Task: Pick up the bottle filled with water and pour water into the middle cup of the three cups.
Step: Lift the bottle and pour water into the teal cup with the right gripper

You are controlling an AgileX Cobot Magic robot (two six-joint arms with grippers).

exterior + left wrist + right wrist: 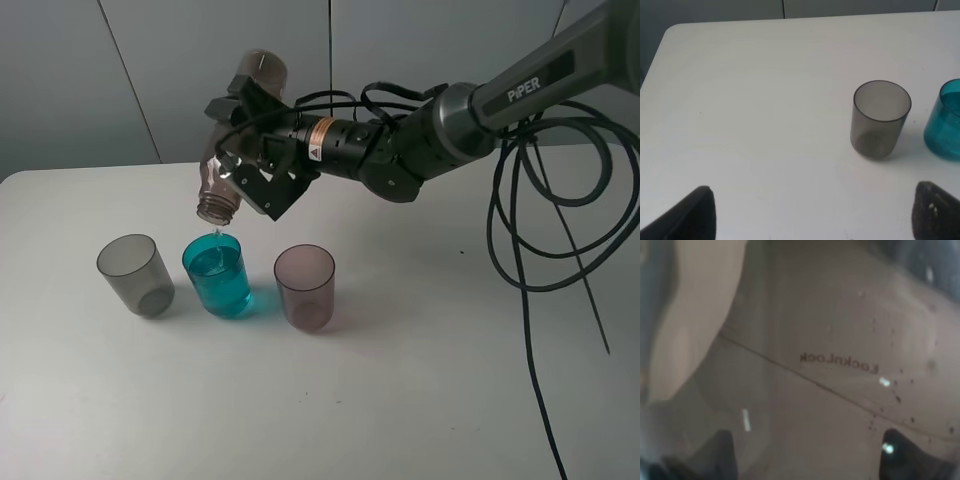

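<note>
Pouring now | bottle (216, 185) tipped neck-down, mouth just above middle cup (217, 277) | right jaws clamped on bottle | left jaws spread, holding nothing, farther from that cup

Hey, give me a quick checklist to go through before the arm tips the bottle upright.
1. Grip: right gripper clamped on bottle: ok.
2. Aim: bottle mouth above blue cup: ok.
3. Fill: blue cup holds water, well filled: ok.
4. Water left in bottle: cannot tell.
5. Neighbours: grey cup and pink cup upright, empty: ok.
6. Other arm: left gripper open, apart from cups: ok.
</note>
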